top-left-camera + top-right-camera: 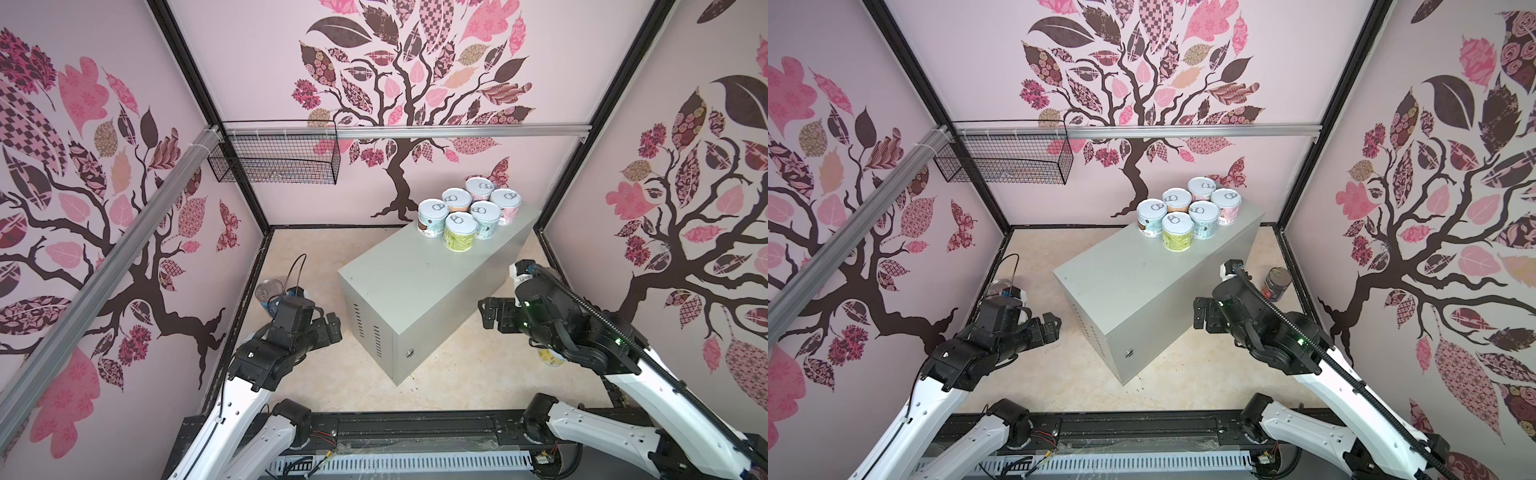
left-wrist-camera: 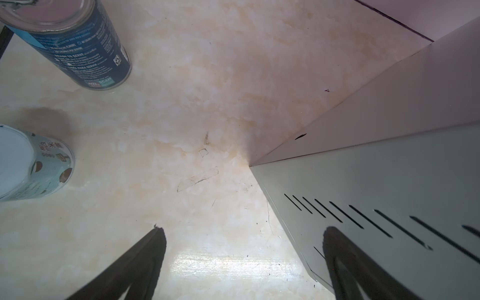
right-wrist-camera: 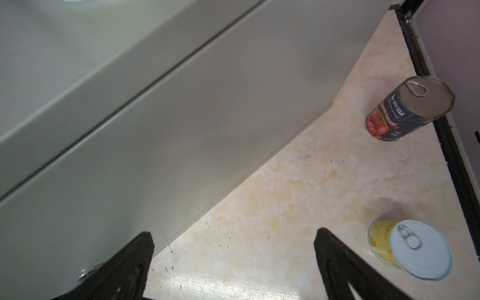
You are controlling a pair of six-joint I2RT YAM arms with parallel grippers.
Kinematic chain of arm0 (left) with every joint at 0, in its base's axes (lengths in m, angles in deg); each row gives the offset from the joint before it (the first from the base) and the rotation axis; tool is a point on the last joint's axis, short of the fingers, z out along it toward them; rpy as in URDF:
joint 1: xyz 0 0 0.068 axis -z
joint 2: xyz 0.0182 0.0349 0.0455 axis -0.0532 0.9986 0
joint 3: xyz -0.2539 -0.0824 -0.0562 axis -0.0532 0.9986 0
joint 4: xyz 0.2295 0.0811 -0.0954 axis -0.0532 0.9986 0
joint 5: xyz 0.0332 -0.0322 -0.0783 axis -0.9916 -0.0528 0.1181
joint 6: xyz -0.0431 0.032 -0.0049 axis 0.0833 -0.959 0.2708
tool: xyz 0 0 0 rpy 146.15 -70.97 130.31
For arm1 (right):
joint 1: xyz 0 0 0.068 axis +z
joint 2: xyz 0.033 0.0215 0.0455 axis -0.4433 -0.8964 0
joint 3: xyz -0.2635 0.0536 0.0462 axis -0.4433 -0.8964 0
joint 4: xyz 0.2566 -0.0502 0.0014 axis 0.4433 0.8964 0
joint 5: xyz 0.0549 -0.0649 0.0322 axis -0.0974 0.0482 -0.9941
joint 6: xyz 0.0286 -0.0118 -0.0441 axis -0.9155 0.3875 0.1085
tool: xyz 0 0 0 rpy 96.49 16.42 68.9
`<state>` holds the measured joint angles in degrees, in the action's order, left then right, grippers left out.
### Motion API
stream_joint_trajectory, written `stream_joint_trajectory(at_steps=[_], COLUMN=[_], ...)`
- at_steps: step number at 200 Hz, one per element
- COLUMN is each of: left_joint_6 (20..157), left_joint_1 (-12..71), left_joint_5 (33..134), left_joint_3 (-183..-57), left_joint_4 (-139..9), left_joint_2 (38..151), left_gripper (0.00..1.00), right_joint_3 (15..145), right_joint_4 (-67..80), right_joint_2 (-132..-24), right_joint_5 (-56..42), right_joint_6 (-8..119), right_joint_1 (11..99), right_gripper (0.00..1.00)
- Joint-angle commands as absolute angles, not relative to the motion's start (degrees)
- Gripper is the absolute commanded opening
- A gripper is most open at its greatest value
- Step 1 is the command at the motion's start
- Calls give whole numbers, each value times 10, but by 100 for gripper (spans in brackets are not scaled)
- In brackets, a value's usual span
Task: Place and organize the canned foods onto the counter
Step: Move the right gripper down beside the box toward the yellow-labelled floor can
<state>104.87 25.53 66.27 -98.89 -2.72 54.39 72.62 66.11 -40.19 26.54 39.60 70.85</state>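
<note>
Apparently empty, left hand [image 2: 244, 231] and right hand [image 3: 233, 233] hover splayed beside the counter [image 1: 415, 282].

— The counter [image 1: 415, 286] looks like painted sheet metal: light grey, smooth, matt with a faint sheen.

— And the short cans [image 1: 484, 216] at its one o'clock end?

— Bright metal pull-tab lids, pastel labels with a slight gloss.

— The table top [image 2: 207, 78] is glossy, marble-patterned, finely scratched.

— At nine o'clock from the counter, the blue can [image 2: 78, 44] has a glossy printed label and a shiny metal rim. At three o'clock, the tomato can [image 3: 407, 109]: duller metal lid, glossy dark wrap.

— The wire mesh basket [image 1: 274, 164] at eleven o'clock is black coated wire; the rail [image 1: 457, 132] it hangs from, bare brushed-looking aluminium.
</note>
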Motion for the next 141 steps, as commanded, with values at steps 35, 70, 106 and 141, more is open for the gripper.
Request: stream_joint_trajectory(at_steps=[35,70,106,141], left_joint_6=[1062,1065,1066,1064], left_joint_1=[250,249,249,249], left_joint_5=[639,640,640,638], left_joint_3=[-1028,-1027,-1027,-1022], left_joint_4=[3,-3,-15,-28], left_joint_2=[568,591,605,618], left_gripper=[98,98,98,98], right_joint_3=[622,569,510,467], right_joint_4=[625,599,548,519], right_joint_2=[-356,-344,-336,-341], right_joint_5=[355,348,234,190], right_joint_6=[311,286,317,322], right_joint_1=[695,646,484,364], right_gripper=[100,100,100,100])
